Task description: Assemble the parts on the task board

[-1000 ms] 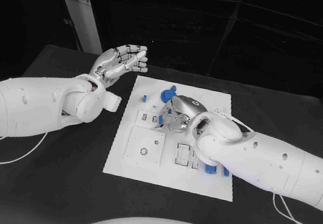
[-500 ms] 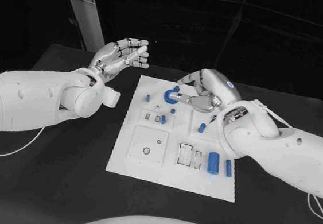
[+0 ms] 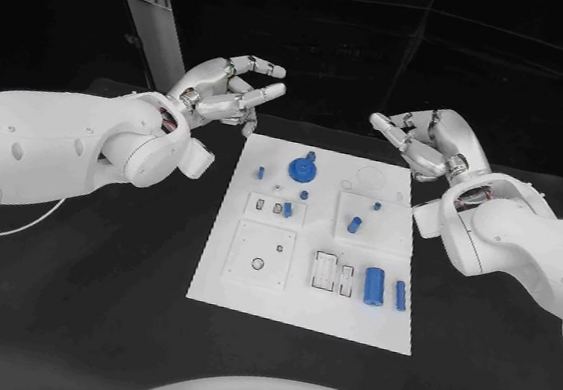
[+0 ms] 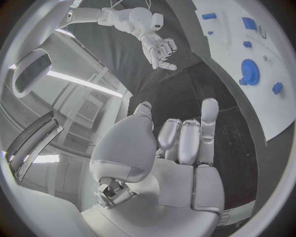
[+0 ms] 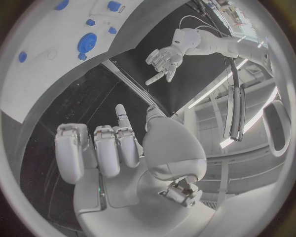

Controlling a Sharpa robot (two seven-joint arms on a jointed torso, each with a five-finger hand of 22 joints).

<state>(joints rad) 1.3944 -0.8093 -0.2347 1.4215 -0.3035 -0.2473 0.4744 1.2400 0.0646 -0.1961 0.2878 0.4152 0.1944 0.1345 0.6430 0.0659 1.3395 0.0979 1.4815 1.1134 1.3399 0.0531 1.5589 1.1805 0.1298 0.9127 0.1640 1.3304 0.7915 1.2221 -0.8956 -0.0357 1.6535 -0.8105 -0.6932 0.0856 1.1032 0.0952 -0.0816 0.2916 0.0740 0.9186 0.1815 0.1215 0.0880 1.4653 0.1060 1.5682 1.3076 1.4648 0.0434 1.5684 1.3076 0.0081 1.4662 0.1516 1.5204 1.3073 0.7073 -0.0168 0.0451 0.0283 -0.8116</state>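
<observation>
Now both hands are up past the far edge of the white flat task board (image 3: 309, 250), holding nothing, fingers loose. The round blue gear part (image 3: 304, 169) lies nearer the left hand (image 3: 226, 89) than the right hand (image 3: 430, 139).

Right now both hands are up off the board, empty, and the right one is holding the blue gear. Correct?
Not quite. The right hand holds nothing: its fingers are apart and bare. The head view shows the blue gear lying on the task board, apart from both hands. The rest stands: the left hand is also raised beyond the board's far edge and empty.
</observation>
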